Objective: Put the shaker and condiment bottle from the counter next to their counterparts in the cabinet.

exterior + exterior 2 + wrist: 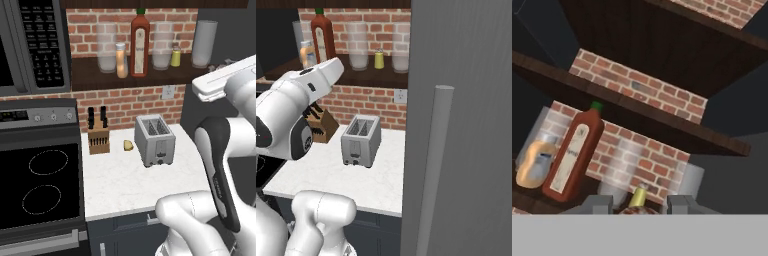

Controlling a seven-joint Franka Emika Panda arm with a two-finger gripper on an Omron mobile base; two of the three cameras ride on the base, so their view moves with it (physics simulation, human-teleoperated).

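**Shaker in the jaws, orange bottle already by the red bottle**

In the hand view you see the gripper with its jaws drawn in narrow on a small brown-topped thing, the shaker; just its cap peeks up between the 2 fingertips. You are looking up at the shelf, with the red bottle standing upright on it against the brick. The orange bottle stands just left of the red bottle, close beside it. Right of the red bottle, past 1 clear glass, you find the yellow shaker; in the hand view it sits just above the held cap. Below the red bottle, the counter carries a toaster.
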